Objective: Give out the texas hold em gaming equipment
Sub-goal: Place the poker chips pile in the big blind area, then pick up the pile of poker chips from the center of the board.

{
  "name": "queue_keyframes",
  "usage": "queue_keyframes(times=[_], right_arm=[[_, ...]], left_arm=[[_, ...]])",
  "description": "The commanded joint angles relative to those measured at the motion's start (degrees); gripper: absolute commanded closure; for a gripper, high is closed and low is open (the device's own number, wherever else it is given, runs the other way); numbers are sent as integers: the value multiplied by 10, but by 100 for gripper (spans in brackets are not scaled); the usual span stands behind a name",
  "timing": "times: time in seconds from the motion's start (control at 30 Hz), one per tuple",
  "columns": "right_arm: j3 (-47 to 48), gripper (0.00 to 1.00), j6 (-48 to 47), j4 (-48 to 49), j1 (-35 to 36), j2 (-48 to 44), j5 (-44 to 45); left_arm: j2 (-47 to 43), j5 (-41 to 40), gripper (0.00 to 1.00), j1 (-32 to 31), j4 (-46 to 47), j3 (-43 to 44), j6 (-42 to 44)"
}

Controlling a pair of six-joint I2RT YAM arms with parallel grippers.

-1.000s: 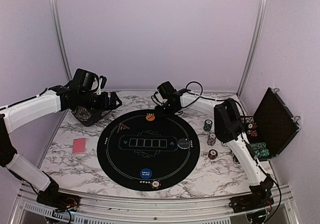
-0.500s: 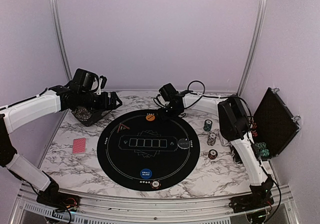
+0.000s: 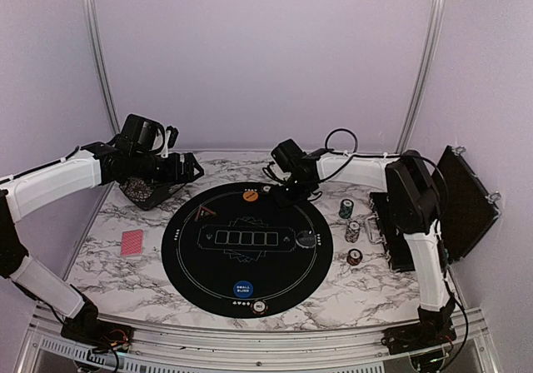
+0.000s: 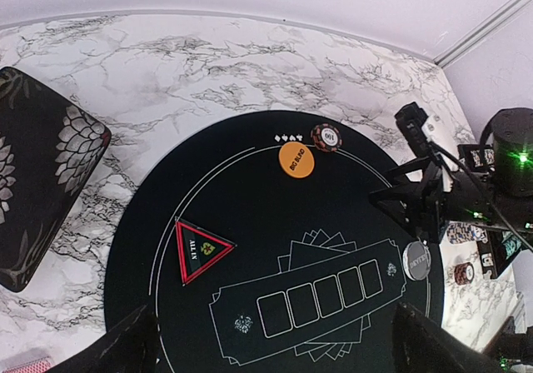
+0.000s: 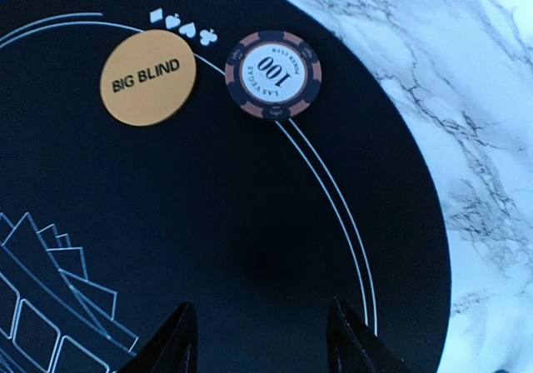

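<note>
Over the far edge of the mat [image 5: 208, 223], the right gripper [image 5: 262, 344] hangs with fingers apart and empty, near a striped-edge chip [image 5: 272, 74] lying just beside the orange button [image 5: 148, 77]. At far left, the left gripper [image 4: 275, 352] gapes wide, empty; red-backed cards [image 3: 132, 243] lie on the marble table [image 3: 125, 281].

An orange BIG BLIND button [image 5: 148, 77] and a 100 chip [image 5: 274, 74] are lying just beside each other near the black mat's [image 5: 208, 223] edge, not touching. The right gripper [image 5: 262, 344] is hanging over the mat, fingers apart and empty.
</note>
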Motion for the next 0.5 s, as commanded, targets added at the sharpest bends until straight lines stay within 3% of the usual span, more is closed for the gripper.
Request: queue_keyframes(times=[0.0,0.47], right_arm=[[-13,49,16,-29,13,-74,19],[-281,49,95,-58,26,-314,28]], left_arm=[[-6,3,1,4,14,-10,0],[-2,5,1,4,19,-9,-5]])
